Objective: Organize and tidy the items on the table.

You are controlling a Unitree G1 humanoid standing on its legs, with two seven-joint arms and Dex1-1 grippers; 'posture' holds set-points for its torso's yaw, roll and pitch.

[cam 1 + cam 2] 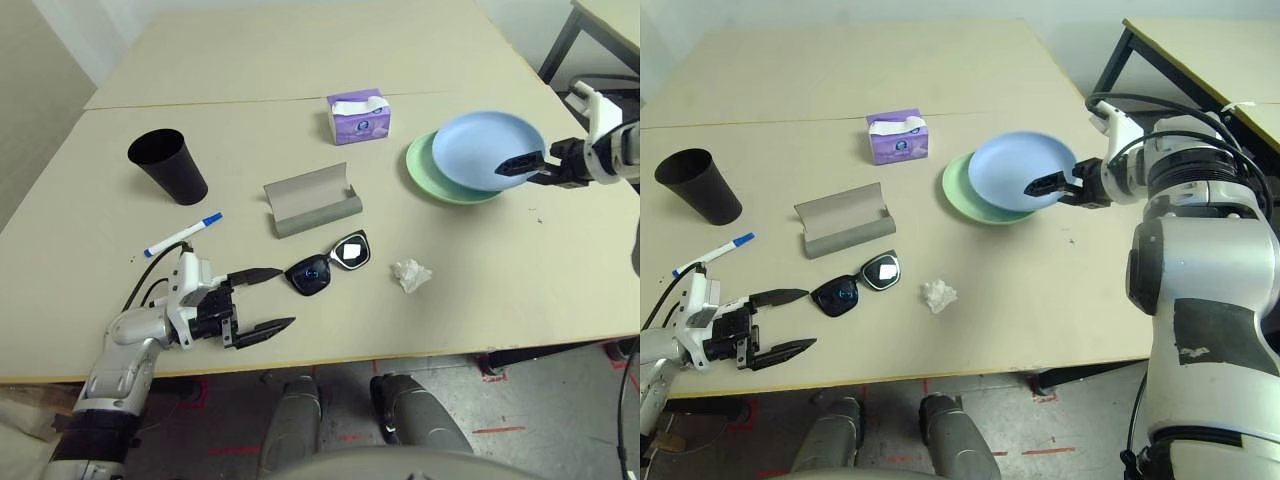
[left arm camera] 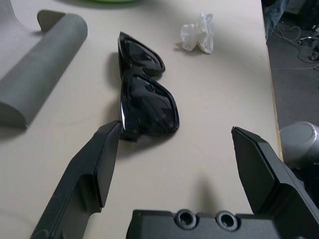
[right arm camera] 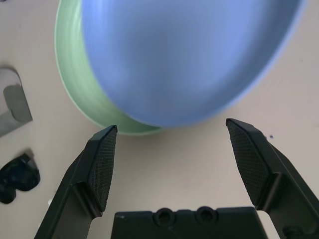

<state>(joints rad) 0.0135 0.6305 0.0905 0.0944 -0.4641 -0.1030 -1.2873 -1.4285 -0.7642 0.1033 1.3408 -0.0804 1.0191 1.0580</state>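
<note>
Left wrist view shows the left gripper (image 2: 174, 154) spread wide and holding nothing, its far finger tip just beside one end of the black sunglasses (image 2: 144, 94), which lie folded on the pale table (image 1: 300, 120) toward its near-left part. Beyond them, farther in, lies the open grey glasses case (image 1: 312, 202), with a black cup (image 1: 168, 165) and a blue-capped white marker (image 1: 183, 235) off to the left. A crumpled white tissue (image 1: 411, 274) sits just right of the sunglasses, and a purple tissue box (image 1: 359, 116) stands farther back near the seam. On the right, the blue plate (image 1: 488, 148) rests on the green plate (image 1: 425, 170), slightly offset. The right gripper (image 3: 172, 154) hovers at the stack's right rim, fingers fully apart and empty. By my judgement the sunglasses are light and rigid but easily scratched and glossy, so they could slip; pinching across the bridge or the frame rim, not the lenses, looks safest. The plates seem stiff, smooth and likely plastic, best pinched at the rim. The tissue is soft and nearly weightless and will crush under any grip. The cup is light and could tip if nudged at its rim.
</note>
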